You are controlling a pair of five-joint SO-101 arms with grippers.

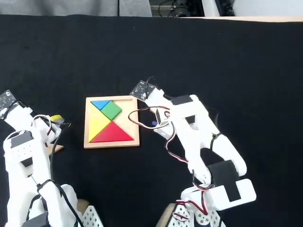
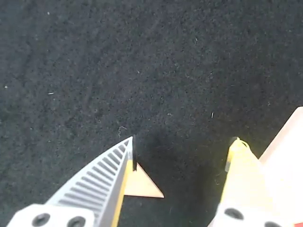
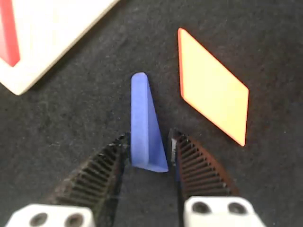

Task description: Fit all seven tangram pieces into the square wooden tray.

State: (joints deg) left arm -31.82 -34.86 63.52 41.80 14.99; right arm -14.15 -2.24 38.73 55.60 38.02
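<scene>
Partly off-frame: tray (image 3: 52,38) (red piece (image 3: 7,33) too)

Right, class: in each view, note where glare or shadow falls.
High view: even light, no marked shadow round the square wooden tray. Left wrist view: the tray's corner glares near-white; a shadow on the black cloth by the left end effector. Right wrist view: the orange parallelogram piece glares pale; the blue triangular piece in the right end effector doesn't.

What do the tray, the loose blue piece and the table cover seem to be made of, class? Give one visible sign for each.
The tray looks like pale unpainted wood: light, matt rim. The loose blue piece is probably painted wood, thick with even matt colour and a rounded corner; plastic is possible. The table cover is black cloth, likely felt: fuzzy, with lint specks.
</scene>
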